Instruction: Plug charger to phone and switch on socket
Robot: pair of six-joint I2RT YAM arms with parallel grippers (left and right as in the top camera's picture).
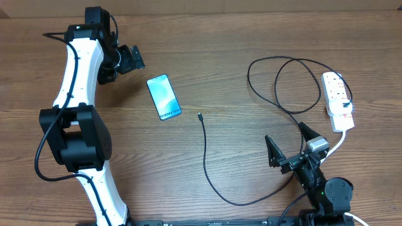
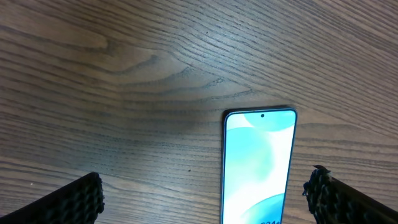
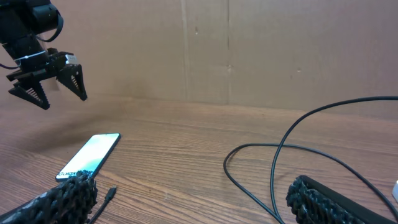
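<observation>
One wooden tabletop (image 1: 207, 69) carries everything. Nothing is gripped and no step of the task looks done.

The left arm (image 1: 78, 81) reaches toward the far-left corner. The left gripper (image 1: 138, 58) hangs above the wood just off the phone's far short edge, jaws spread wide, holding nothing. The right gripper (image 1: 289, 143) is held up over the right side of the table, jaws also wide apart and empty, with cable running beneath it.

The socket (image 1: 338, 100) lies along the right edge, its white lead (image 1: 339, 141) trailing toward the front. We cannot tell how its switches are set.

The phone (image 1: 164, 97) lies flat, screen up, left of centre. Its lettered short edge points toward the front of the tabletop.

The charger (image 1: 206, 157) loops by the socket, passes the right gripper, sweeps along the front edge and climbs to the centre. We cannot tell whether its far end is seated in the socket.

The connector plug (image 1: 200, 116) rests near the phone's lettered edge, apart from it.

We judge the step in hand to be picking up the plug. To do it well:
- pinch the cable right behind the plug, so the tip does not flop
- bring the left gripper down to brace the phone
- square the plug to the port before pushing
- keep slack in the cable, or it drags the phone
</observation>
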